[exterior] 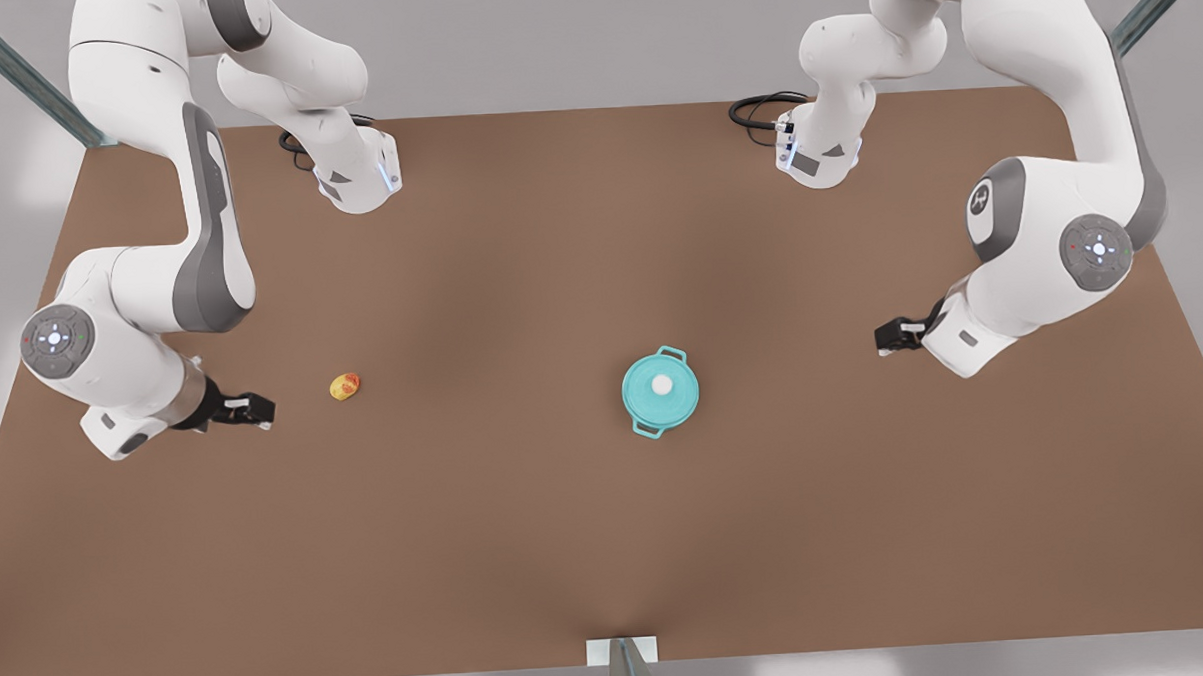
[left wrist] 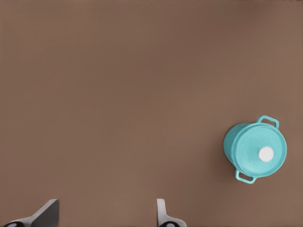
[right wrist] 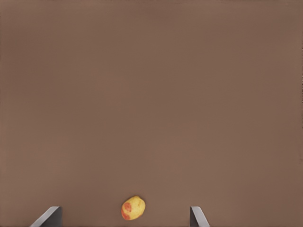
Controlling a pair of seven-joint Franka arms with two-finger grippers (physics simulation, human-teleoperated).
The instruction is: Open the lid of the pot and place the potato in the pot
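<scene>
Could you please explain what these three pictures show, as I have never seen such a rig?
These are simulator renders of two white robot arms at a brown table. The front view looks down on the whole scene. The other two pictures come from cameras on the arms' wrists. Each arm ends in a two-finger tool. The right tool, at the front view's left, is open and empty beside a small potato. The left tool, at the front view's right, is also open and empty, some way from a teal pot. The pot lid, with its white knob, is on the pot. Nothing is held.
</scene>
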